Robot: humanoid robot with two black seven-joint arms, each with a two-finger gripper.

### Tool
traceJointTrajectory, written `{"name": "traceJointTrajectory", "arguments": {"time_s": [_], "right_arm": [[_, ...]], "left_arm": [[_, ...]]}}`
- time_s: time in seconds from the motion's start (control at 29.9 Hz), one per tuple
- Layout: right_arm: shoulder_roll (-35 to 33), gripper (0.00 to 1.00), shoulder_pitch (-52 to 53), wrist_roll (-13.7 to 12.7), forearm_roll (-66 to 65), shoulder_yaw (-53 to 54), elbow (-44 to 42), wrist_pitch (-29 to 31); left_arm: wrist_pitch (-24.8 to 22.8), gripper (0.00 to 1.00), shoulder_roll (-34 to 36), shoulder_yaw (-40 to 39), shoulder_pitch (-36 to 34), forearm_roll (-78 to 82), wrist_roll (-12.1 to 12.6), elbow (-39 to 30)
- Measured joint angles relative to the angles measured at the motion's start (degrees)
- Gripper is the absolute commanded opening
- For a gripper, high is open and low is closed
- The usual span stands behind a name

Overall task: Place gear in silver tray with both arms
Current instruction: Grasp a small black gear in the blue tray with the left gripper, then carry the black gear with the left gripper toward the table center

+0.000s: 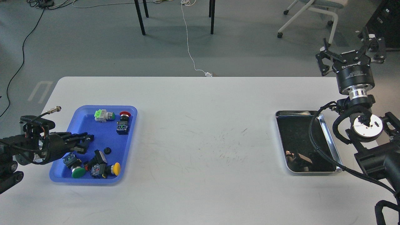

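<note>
The gear (107, 150) is a small black toothed wheel lying in the blue plastic tray (82, 117) at the left. My left gripper (86, 142) reaches in from the left, low over that tray. Its fingers are slightly apart and empty, a short way left of the gear. The silver tray (293, 112) lies at the right of the table, with nothing in it. My right gripper (351, 50) is raised beyond the table's far right corner, wide open and empty. A black cable (315, 147) of the right arm hangs across the silver tray's right side.
The blue tray also holds several push-button switches: green (77, 171), yellow (116, 168), red (124, 115) and a green-and-white one (103, 115). The white table (200, 140) stretches between the two trays. A chair and table legs stand on the floor behind.
</note>
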Motion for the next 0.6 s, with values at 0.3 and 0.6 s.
{"name": "traceJointTrajectory", "arguments": {"time_s": [0.3, 0.6], "right_arm": [[-2.2, 0.99, 0.0, -0.3, 0.0, 0.0, 0.4, 0.0], [-11.9, 0.98, 5.9, -0.9, -0.6, -1.9, 0.1, -0.2]], "left_arm": [[-0.6, 0.12, 4.6, -0.4, -12.2, -0.2, 0.7, -16.8], [-8.6, 0.12, -14.6, 0.4, -23.3, 5.4, 3.6, -17.5]]}}
